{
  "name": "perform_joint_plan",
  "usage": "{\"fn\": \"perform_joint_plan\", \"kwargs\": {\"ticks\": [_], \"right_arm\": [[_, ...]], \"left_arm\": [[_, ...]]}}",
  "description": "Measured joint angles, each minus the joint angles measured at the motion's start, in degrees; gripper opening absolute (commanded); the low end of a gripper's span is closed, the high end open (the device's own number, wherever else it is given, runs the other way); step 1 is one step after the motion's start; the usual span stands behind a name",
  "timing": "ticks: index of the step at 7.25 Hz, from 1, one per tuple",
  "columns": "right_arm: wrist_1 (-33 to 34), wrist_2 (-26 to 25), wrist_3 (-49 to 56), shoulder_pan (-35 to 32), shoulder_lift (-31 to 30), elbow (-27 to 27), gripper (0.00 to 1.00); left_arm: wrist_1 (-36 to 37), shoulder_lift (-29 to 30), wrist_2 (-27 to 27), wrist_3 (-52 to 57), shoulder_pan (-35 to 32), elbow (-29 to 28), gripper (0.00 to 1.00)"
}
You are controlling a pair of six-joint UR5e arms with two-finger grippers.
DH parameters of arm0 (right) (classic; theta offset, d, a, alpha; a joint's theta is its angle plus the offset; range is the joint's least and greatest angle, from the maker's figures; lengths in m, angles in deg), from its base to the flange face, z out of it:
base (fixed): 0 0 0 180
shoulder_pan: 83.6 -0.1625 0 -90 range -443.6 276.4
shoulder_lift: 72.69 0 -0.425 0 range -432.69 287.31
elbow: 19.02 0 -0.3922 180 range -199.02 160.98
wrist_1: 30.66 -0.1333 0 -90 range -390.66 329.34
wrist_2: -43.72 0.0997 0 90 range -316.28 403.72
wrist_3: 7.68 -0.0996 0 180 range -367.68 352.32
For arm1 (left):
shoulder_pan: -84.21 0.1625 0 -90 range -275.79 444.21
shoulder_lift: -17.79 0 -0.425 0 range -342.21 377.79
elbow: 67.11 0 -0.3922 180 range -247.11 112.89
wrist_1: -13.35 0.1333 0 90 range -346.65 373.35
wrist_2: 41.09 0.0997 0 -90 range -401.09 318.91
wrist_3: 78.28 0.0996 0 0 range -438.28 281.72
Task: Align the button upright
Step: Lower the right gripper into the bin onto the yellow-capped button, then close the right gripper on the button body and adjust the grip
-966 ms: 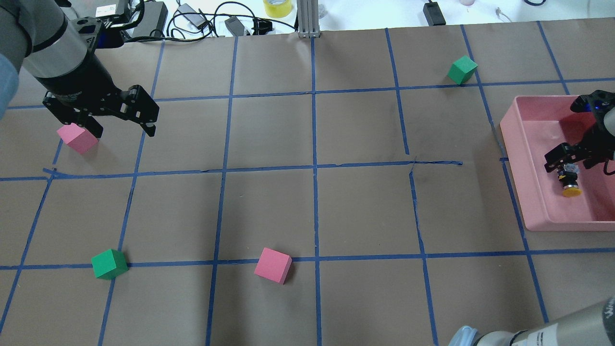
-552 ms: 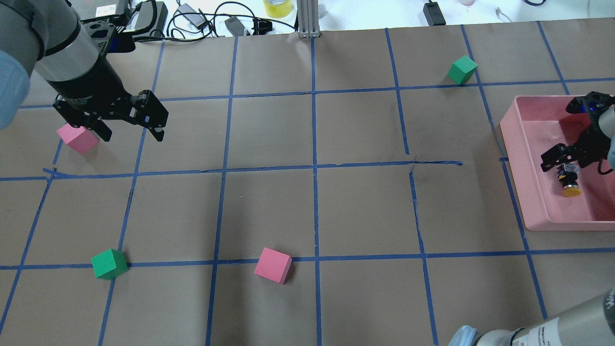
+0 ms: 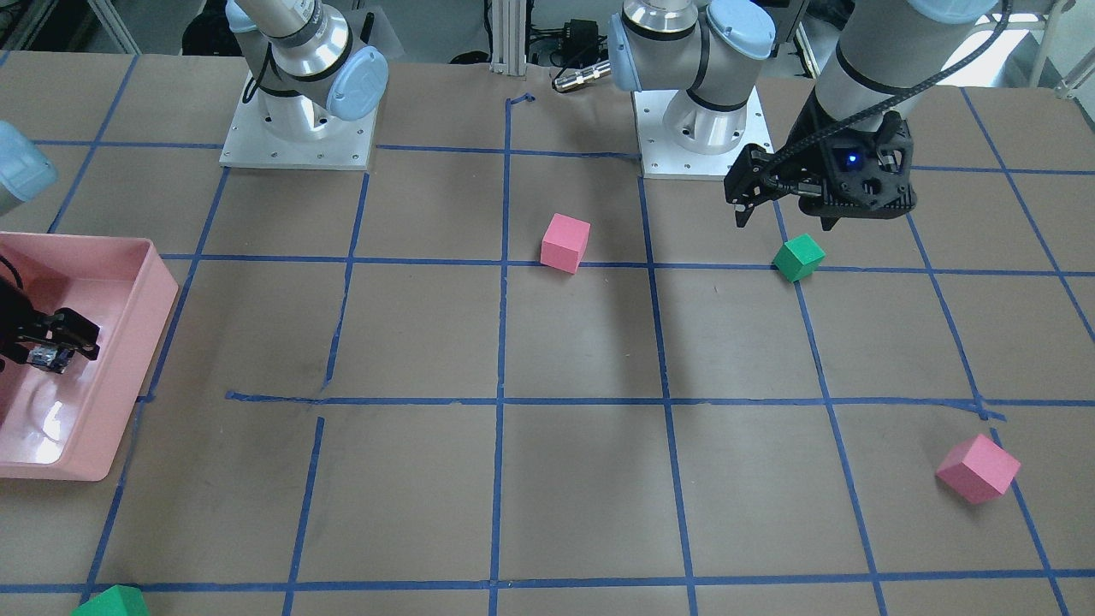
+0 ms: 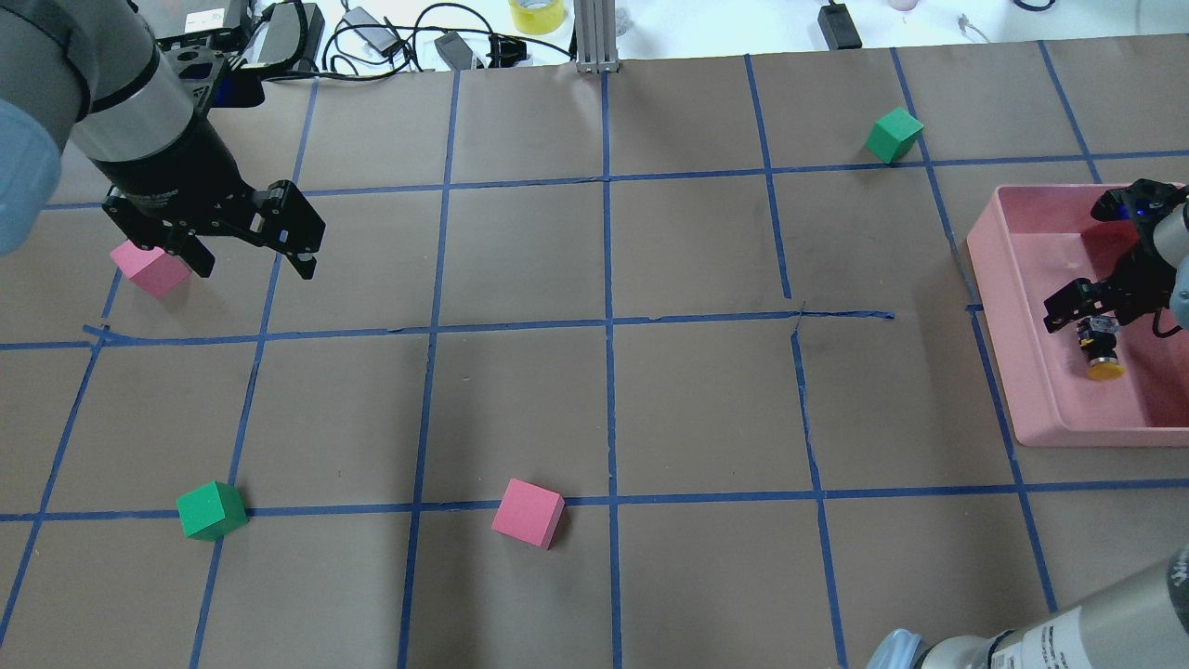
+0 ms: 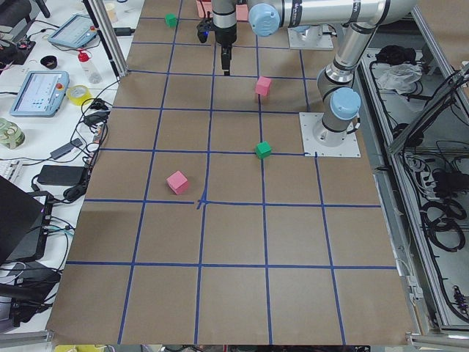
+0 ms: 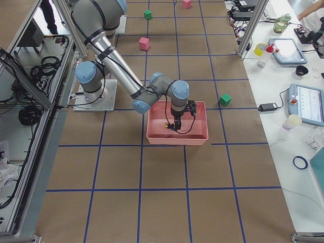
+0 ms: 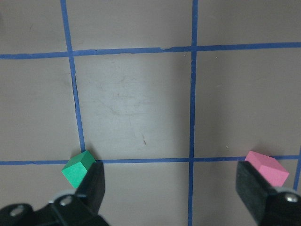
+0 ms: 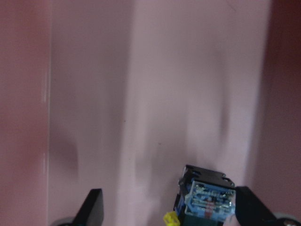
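The button is inside the pink tray at the table's right. Its yellow cap points toward the robot in the overhead view, and its blocky base faces the right wrist camera. Whether it lies flat or tilted I cannot tell. My right gripper hovers just over the base, fingers wide apart, the button between them nearer one finger and not clamped. It also shows in the front view. My left gripper is open and empty above the table's left, beside a pink cube.
A green cube and a pink cube sit near the table's front. Another green cube sits at the back right. Cables and tape rolls lie beyond the far edge. The tray's walls surround the right gripper.
The right gripper has barely moved and is still over the button, which stays put. The left gripper has shifted a little to the right near the pink cube.
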Motion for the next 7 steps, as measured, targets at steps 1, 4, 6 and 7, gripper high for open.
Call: {"fn": "perform_joint_plan", "kwargs": {"ticks": [1, 4, 6, 7], "right_arm": [[0.05, -0.08, 0.00, 0.00, 0.03, 0.03, 1.00], [1.26, 0.21, 0.91, 0.00, 0.05, 0.10, 1.00], [1.62, 0.43, 1.26, 0.00, 0.01, 0.40, 1.00], [1.61, 0.46, 1.28, 0.00, -0.02, 0.46, 1.00]], "left_arm": [[-0.02, 0.00, 0.03, 0.01, 0.00, 0.02, 1.00], [-0.09, -0.03, 0.07, 0.12, 0.00, 0.10, 1.00], [-0.10, 0.07, 0.11, 0.19, 0.00, 0.15, 1.00], [-0.08, 0.09, 0.09, 0.20, 0.01, 0.17, 1.00]]}}
